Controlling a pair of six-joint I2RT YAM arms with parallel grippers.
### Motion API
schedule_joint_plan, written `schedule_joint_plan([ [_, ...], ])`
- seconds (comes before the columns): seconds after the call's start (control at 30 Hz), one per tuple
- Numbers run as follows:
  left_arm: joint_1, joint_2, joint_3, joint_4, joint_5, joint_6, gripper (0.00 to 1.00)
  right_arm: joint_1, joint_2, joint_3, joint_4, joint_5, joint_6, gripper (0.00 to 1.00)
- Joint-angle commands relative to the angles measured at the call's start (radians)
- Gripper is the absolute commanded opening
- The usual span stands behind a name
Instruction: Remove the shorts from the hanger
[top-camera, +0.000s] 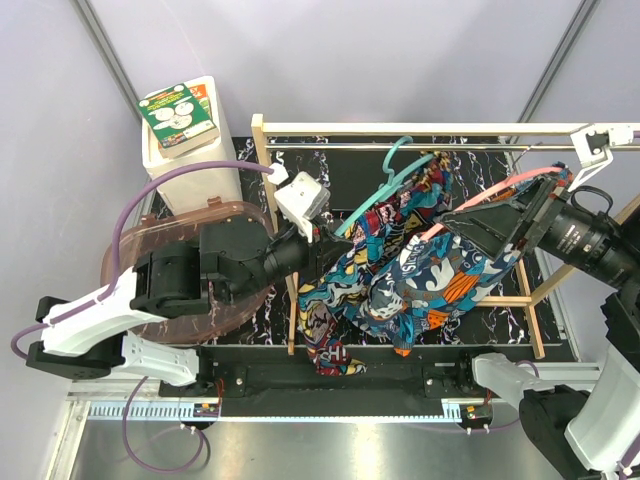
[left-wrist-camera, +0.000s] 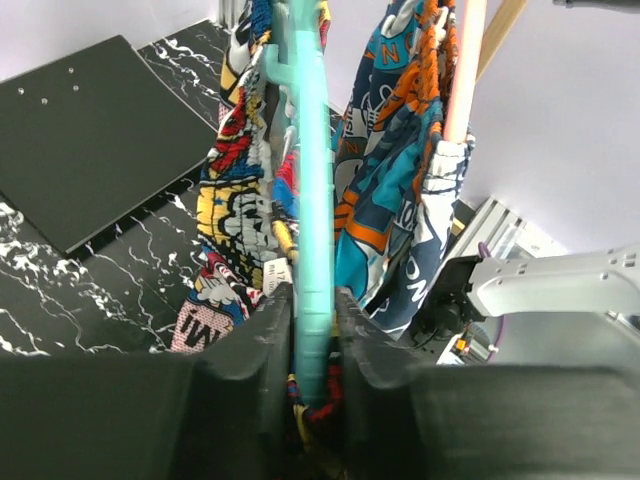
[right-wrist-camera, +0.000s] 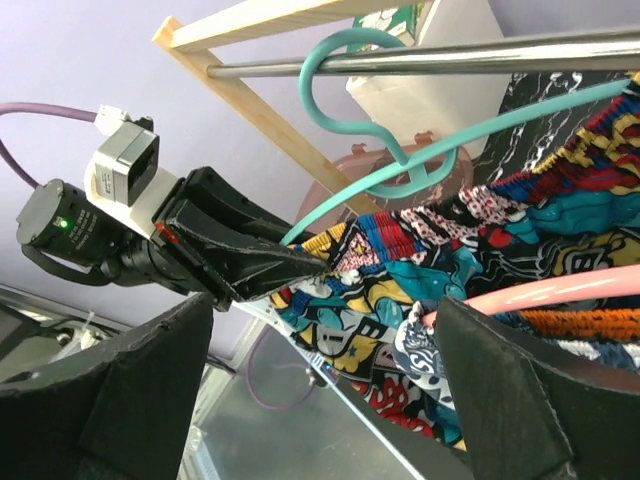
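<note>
My left gripper (left-wrist-camera: 312, 300) is clenched on the lower end of the teal hanger (left-wrist-camera: 312, 180). It is a flat plastic strip, pinched edge-on between both ridged black fingers (left-wrist-camera: 250, 340).

In the top view the comic shorts (top-camera: 335, 300) hang from that hanger at about 5 o'clock from the gripper tip. They are soft, crumpled cloth in navy, red and yellow, and the gathered waistband is bunched along the bar.

The teal shorts (top-camera: 455, 270), printed in teal, orange and white, lie at roughly 3 to 4 o'clock from the same tip. They are draped on the pink hanger (top-camera: 500, 188), a smooth round tube.

My right gripper (top-camera: 450, 226) sits at the 12 o'clock edge of those shorts. Its wrist view shows the jaws spread wide. The pink hanger crosses at 3 o'clock, next to the right-hand finger (right-wrist-camera: 510, 400). I cannot tell whether they touch.

The teal hanger's curved hook loops over the shiny metal rod (right-wrist-camera: 450, 55) of the pale wooden rack (top-camera: 262, 150). Both pairs hang over the black, white-veined table (top-camera: 480, 325).
</note>
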Motion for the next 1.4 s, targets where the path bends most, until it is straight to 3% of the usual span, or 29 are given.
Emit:
schedule_joint_plan([
  [0.0,-0.006,-0.001,0.05,0.023,-0.001,0.017,0.07,-0.003,0.03,0.069,-0.029,-0.012,-0.07,1.0],
  [0.03,-0.006,0.002,0.053,0.023,-0.004,0.02,0.0,-0.003,0.03,0.076,-0.036,-0.008,-0.08,1.0],
  [0.33,-0.004,-0.027,0.032,0.073,-0.07,0.102,0.0,-0.003,0.03,0.069,-0.037,0.011,-0.096,1.0],
  [0.53,-0.004,-0.145,-0.158,0.373,-0.06,0.241,0.0,-0.004,0.03,0.066,-0.04,0.053,-0.112,1.0],
  [0.73,-0.004,-0.218,-0.295,0.549,-0.035,0.402,0.0,-0.003,0.033,0.053,-0.034,0.058,-0.106,1.0],
  [1.07,-0.006,-0.211,-0.31,0.598,-0.003,0.742,0.0,-0.003,0.049,0.057,-0.033,0.063,-0.106,1.0],
  [1.37,-0.004,-0.243,-0.35,0.635,0.046,0.941,0.0,-0.003,0.058,0.049,-0.045,0.069,-0.119,1.0],
])
